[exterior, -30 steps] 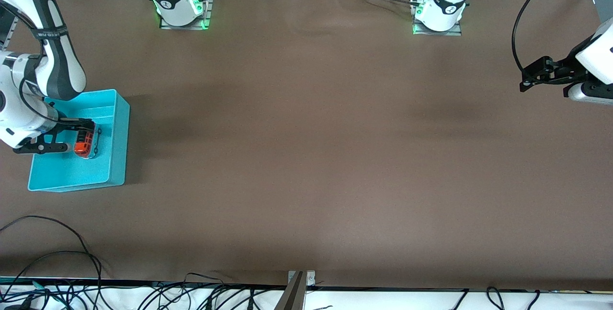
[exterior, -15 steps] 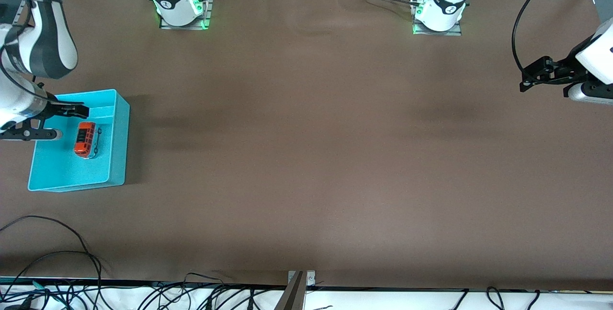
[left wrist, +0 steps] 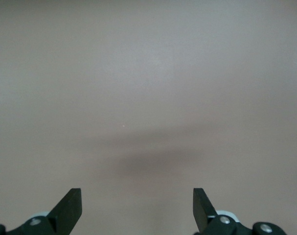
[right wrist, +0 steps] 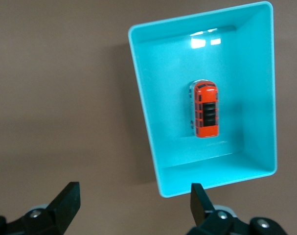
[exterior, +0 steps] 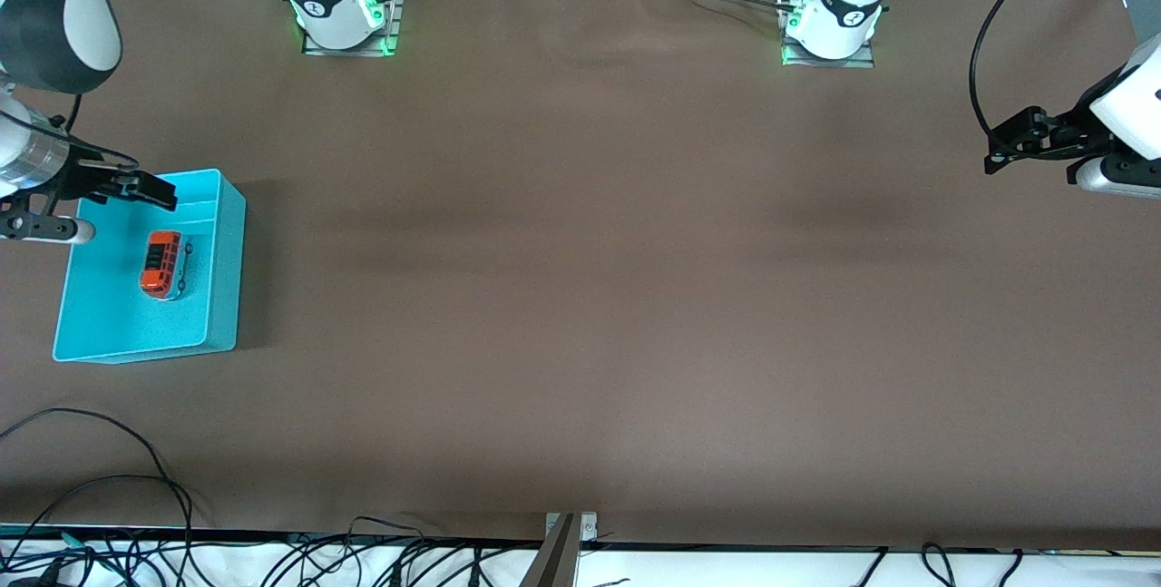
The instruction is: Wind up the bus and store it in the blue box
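The small orange-red bus (exterior: pixel 163 264) (right wrist: pixel 207 108) lies on the floor of the blue box (exterior: pixel 229 269) (right wrist: pixel 141 98), free of any grip. The box stands at the right arm's end of the table. My right gripper (exterior: pixel 124 213) (right wrist: pixel 134 196) hangs open and empty in the air over the box's corner nearest the robots' bases. My left gripper (exterior: pixel 1034 162) (left wrist: pixel 137 198) waits open and empty above bare table at the left arm's end.
Brown cloth covers the table (exterior: pixel 580 297). The two arm bases (exterior: pixel 340 11) (exterior: pixel 830 20) stand along the edge by the robots. Loose cables (exterior: pixel 109 487) and a metal bracket (exterior: pixel 564 546) lie at the edge nearest the front camera.
The right gripper stood open above the bus in the box; it has risen and drawn back toward the robots' bases. The bus stays in the box. The left arm has not moved.
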Motion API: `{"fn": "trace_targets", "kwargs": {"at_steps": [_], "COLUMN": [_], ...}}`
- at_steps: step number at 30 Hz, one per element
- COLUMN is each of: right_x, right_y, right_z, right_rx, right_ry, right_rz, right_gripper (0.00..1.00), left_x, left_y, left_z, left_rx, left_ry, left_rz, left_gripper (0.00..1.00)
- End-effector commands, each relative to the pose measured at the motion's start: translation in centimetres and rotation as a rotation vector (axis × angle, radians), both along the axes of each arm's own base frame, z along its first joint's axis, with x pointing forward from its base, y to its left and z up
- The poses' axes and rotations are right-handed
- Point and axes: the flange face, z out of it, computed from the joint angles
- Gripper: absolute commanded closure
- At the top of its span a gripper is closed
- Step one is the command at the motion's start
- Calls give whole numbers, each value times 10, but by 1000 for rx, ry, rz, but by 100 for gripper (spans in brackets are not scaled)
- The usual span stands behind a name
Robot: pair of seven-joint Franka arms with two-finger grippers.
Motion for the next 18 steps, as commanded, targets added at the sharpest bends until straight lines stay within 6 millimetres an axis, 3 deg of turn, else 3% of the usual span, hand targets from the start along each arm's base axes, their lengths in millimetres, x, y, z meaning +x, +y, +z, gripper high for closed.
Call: {"fn": "trace_targets", "kwargs": {"at_steps": [1,10,18], "right_x": [9,18,33], "right_y": [43,93,109], "right_z": [11,21,53], "right_rx": [6,64,82], "right_ry": [-13,-32,15], "right_rz": [-78,-103,-91], "right_gripper": [0,0,0], "left_x": [1,1,1], "left_y": [0,0,2], "left_z": [5,5,5], "left_rx": [13,13,14], "left_ry": [2,4,2], "left_rz": [2,2,5], "left_gripper": [0,0,0]}}
